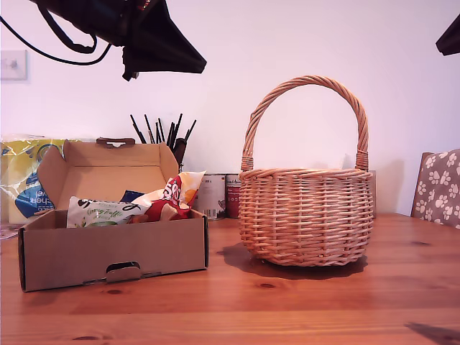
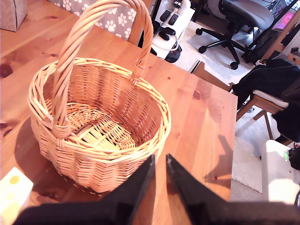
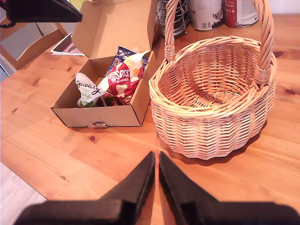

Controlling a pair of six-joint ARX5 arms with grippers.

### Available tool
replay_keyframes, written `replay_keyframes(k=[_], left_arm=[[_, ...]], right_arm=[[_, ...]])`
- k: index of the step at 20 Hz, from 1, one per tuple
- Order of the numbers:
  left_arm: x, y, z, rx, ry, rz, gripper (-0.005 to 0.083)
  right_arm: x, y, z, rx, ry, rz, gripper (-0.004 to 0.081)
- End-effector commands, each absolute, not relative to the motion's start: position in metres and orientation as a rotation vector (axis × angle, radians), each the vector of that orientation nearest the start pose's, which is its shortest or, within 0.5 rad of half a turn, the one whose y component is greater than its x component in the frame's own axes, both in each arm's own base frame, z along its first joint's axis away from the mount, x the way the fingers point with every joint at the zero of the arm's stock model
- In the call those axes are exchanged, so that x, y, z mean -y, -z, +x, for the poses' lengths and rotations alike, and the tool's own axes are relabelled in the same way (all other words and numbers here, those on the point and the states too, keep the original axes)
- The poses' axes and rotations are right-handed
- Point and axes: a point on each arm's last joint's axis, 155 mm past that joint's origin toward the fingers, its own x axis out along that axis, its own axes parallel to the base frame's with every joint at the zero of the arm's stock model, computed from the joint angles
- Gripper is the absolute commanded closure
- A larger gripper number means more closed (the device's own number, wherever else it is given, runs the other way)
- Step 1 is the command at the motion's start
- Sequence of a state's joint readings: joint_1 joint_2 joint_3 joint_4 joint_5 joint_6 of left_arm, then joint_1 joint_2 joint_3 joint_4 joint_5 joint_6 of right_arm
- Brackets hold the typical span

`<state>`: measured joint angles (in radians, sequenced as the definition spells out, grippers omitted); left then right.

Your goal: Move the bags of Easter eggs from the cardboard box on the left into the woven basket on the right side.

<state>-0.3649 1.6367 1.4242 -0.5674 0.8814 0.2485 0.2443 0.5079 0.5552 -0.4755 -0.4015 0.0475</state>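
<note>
Cardboard box [image 1: 113, 248]: one, lid open, at exterior view's left; you see three bags of Easter eggs [image 3: 123, 77] inside. Woven basket [image 1: 305, 214]: one, beside it on the table [image 1: 287, 309]. Only the wrist views show the basket's inside holds no bags. My first tool [image 2: 158, 169] and my second tool [image 3: 156, 164]: both narrowed almost shut, holding nothing, raised well apart from the bags.

The shallow corrugated cardboard box [image 1: 115, 251] is plain brown, and the round wicker basket with its arched handle [image 1: 305, 215] is light tan in a horizontal weave. Inside the box, one crinkly pouch [image 1: 100, 213] is white and green with dark lettering, another [image 3: 123, 77] red, white and orange. The knotty pine table [image 1: 323, 302] is warm orange-brown; the black fingers [image 3: 140, 183] are matte.
</note>
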Motion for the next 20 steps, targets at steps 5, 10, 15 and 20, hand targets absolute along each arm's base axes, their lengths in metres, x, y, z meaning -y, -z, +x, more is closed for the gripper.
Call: replay_keyframes(k=[5, 10, 15, 20], left_arm=[[0.280, -0.246, 0.344, -0.641, 1.250, -0.009, 0.0732], [0.279, -0.248, 0.344, -0.630, 1.252, 0.002, 0.0754], [0.252, -0.248, 0.351, -0.644, 1.156, 0.045, 0.0786], [0.200, -0.235, 0.368, -0.698, 0.922, 0.157, 0.0793]], right_arm=[[-0.127, -0.197, 0.224, -0.461, -0.608, 0.077, 0.0780], [-0.126, -0.196, 0.223, -0.473, -0.605, 0.088, 0.0780], [-0.127, -0.191, 0.225, -0.493, -0.604, 0.089, 0.0780], [-0.127, -0.187, 0.230, -0.507, -0.597, 0.087, 0.0780]])
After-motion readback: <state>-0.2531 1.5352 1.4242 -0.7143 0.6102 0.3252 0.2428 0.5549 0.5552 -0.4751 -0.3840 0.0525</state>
